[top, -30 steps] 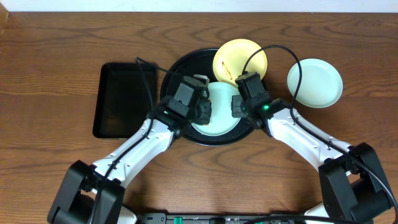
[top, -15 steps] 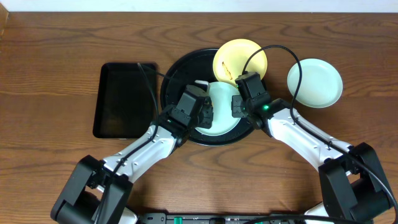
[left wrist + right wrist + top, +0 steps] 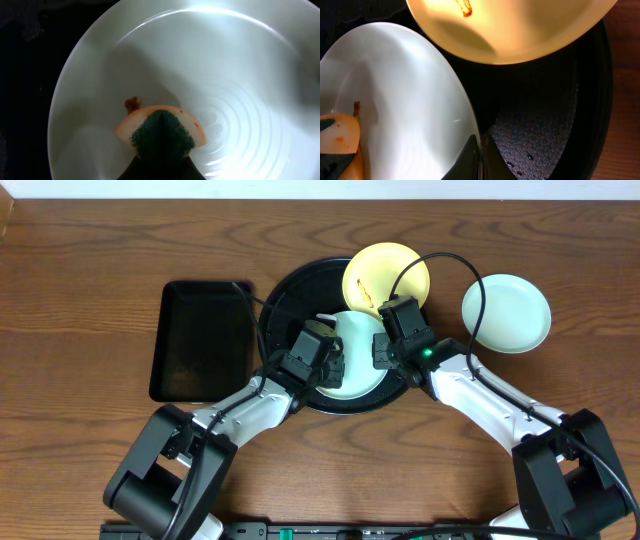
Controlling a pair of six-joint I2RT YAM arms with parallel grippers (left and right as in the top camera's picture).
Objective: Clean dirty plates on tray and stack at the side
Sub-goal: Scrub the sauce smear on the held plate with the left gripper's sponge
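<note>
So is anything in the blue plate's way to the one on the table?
Only the tray, whose raised rim the mint plate must clear. The yellow plate sits farther back, off the path to the third plate on the table.

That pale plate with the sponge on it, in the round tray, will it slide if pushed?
The plate is probably light and stiff: the right claw holds it by its thin rim. Its glossy face looks slippery under the sponge. The pebbled tray may curb sliding.
</note>
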